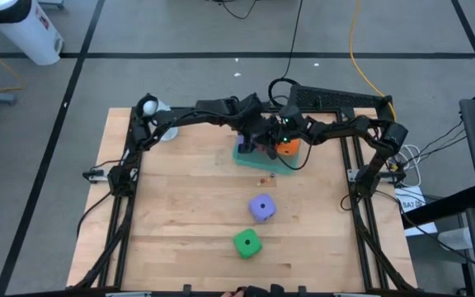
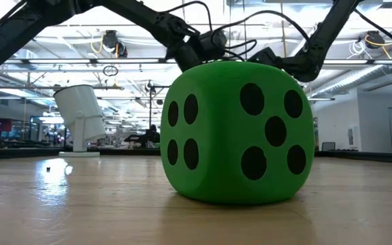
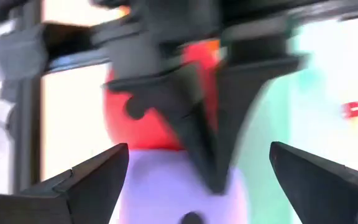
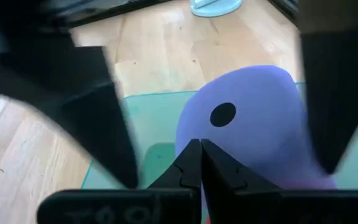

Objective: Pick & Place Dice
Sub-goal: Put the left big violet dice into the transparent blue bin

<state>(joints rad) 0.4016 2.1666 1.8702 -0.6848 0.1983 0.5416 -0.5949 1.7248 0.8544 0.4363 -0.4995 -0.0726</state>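
Dice lie in two groups on a pale wooden desk [image 1: 188, 239] with a visible plank grain. Out on the bare wood, a soft, rounded-cornered green die [image 1: 246, 242] sits nearest the front edge; seen from desk height its matte, foam-like faces show four and five dark round pips. Just behind it, apart from it, a purple die [image 1: 262, 207] rests on the planks.

At the far side sits a translucent green tray [image 1: 243, 156], flat and smooth. Both dark arms meet over it. An orange die [image 1: 287, 148] shows in the tray beside the grippers. The wrist views show a second purple die [image 4: 260, 124], smooth with one dark pip facing up, lying on the tray, and a red die [image 3: 143, 121] just behind it.

Left gripper [image 3: 197, 180] hangs over that purple die with its wedge-shaped fingers spread wide to either side, gripping nothing. Right gripper [image 4: 199, 155] is close above the same die, its pointed fingertips pressed together and holding nothing.
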